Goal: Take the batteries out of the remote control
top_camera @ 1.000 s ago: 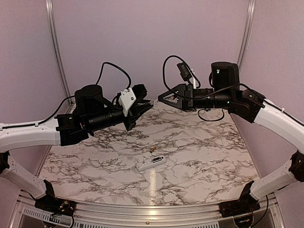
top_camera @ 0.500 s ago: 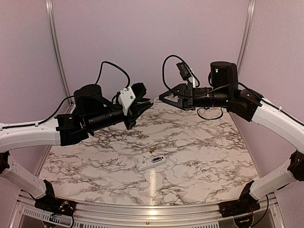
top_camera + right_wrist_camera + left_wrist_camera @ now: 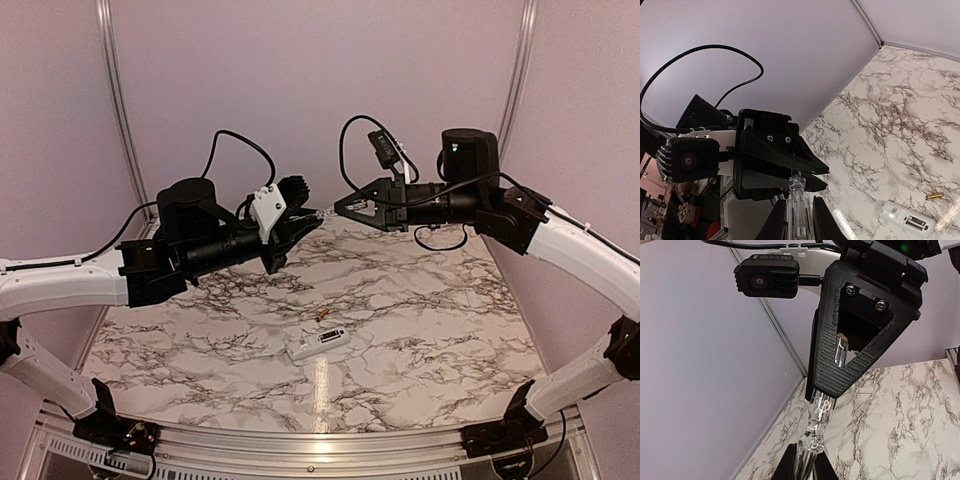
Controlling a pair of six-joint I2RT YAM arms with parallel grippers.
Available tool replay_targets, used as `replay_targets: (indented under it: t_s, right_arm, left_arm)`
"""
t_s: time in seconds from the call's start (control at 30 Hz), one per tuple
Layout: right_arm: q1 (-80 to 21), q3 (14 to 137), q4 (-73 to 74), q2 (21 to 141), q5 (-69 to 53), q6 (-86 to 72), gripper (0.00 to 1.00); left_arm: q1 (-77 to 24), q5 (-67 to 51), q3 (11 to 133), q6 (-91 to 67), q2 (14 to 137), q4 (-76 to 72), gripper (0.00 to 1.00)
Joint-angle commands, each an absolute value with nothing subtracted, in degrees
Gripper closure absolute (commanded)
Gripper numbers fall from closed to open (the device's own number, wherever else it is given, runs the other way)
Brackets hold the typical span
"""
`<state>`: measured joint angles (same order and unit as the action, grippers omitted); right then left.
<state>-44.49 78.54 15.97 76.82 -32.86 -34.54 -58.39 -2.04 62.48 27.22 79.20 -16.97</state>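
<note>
The white remote control (image 3: 318, 343) lies on the marble table, dark patch up; it also shows in the right wrist view (image 3: 906, 220). One small gold battery (image 3: 324, 318) lies just behind it, also in the right wrist view (image 3: 934, 196). Both grippers meet tip to tip high above the back of the table. My left gripper (image 3: 308, 222) (image 3: 805, 467) is shut on one end of a clear pen-like tool (image 3: 816, 425). My right gripper (image 3: 342, 206) (image 3: 797, 222) has its fingers closed along the tool's other end (image 3: 799, 200).
The marble table (image 3: 420, 330) has purple walls at the back and sides, with metal corner posts (image 3: 112, 90). The arms' bases stand at the near edge. A black cable (image 3: 445, 240) loops under the right arm.
My right gripper has turned a little and edged left onto the tool held by the left gripper. The left arm, remote and battery have not moved.
</note>
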Motion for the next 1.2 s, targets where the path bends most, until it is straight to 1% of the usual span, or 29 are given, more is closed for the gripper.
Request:
replay_targets:
  t_s: [0.0, 0.07, 0.1, 0.2, 0.23, 0.27, 0.33, 0.37, 0.43, 0.47, 0.5, 0.53, 0.7, 0.83, 0.93, 1.17]
  right_arm:
    - [-43.94, 80.2, 15.94, 78.14, -33.38, -34.3, 0.9]
    - [-43.95, 80.17, 15.93, 78.22, -33.6, -34.31, 0.98]
    - [-43.88, 80.17, 15.87, 78.24, -33.78, -34.28, 1.0]
    - [-43.85, 80.04, 15.49, 78.15, -34.52, -34.12, 1.0]
    - [-43.81, 79.92, 15.47, 78.14, -34.8, -34.1, 1.0]
    - [-43.81, 79.93, 15.55, 78.21, -34.88, -33.94, 1.0]
    - [-43.78, 79.98, 16.33, 78.05, -34.33, -33.44, 1.0]
    - [-43.72, 79.98, 16.9, 77.94, -33.76, -33.14, 1.0]
    - [-43.28, 80.19, 18.42, 77.69, -32.57, -32.52, 1.0]
    - [-42.92, 80.47, 19.64, 77.56, -31.92, -32.21, 1.0]
    - [-42.51, 80.81, 20.86, 77.48, -31.26, -31.69, 1.0]
    - [-42.15, 81.18, 22.31, 77.35, -30.46, -31.0, 1.0]
    - [-40.48, 81.99, 28.05, 76.31, -28.45, -27.75, 1.0]
    - [-39.65, 81.31, 29.69, 75.42, -27.58, -26.49, 1.0]
    - [-39.53, 81.3, 30.76, 75.45, -27.03, -25.6, 1.0]
    - [-39.55, 80.31, 32.58, 75.33, -25.34, -24.55, 1.0]
  left_arm:
    - [-58.62, -3.49, 62.07, 26.94, 79.69, -18.72, 1.0]
    - [-58.62, -3.53, 61.99, 27.02, 79.59, -18.72, 1.0]
    - [-58.62, -3.68, 61.89, 27.08, 79.6, -18.65, 1.0]
    - [-58.62, -4.26, 61.79, 27.26, 79.41, -18.27, 0.99]
    - [-58.62, -4.4, 61.74, 27.34, 79.31, -18.01, 0.86]
    - [-58.62, -4.35, 61.74, 27.33, 79.24, -17.82, 0.66]
    - [-58.62, -3.67, 61.3, 27.39, 78.66, -17.75, 0.37]
    - [-58.62, -3.09, 60.86, 27.28, 78.26, -17.87, 0.27]
    - [-58.62, -2.86, 59.71, 27.03, 77.17, -17.7, 0.13]
    - [-58.62, -2.28, 59.07, 26.8, 76.58, -17.56, 0.04]
    - [-58.62, -1.52, 58.41, 26.53, 75.98, -17.26, 0.01]
    - [-58.62, -0.87, 57.63, 26.39, 75.34, -16.71, 0.01]
    - [-58.55, 4.83, 52.61, 22.47, 71.18, -15.42, 0.01]
    - [-58.49, 19.23, 49.65, 11.49, 69.5, -14.93, 0.01]
    - [-58.37, 14.93, 47.76, 13.52, 68.16, -11.27, 0.01]
    - [-58.36, 6.35, 41.52, 12.23, 67.04, -6.16, 0.01]
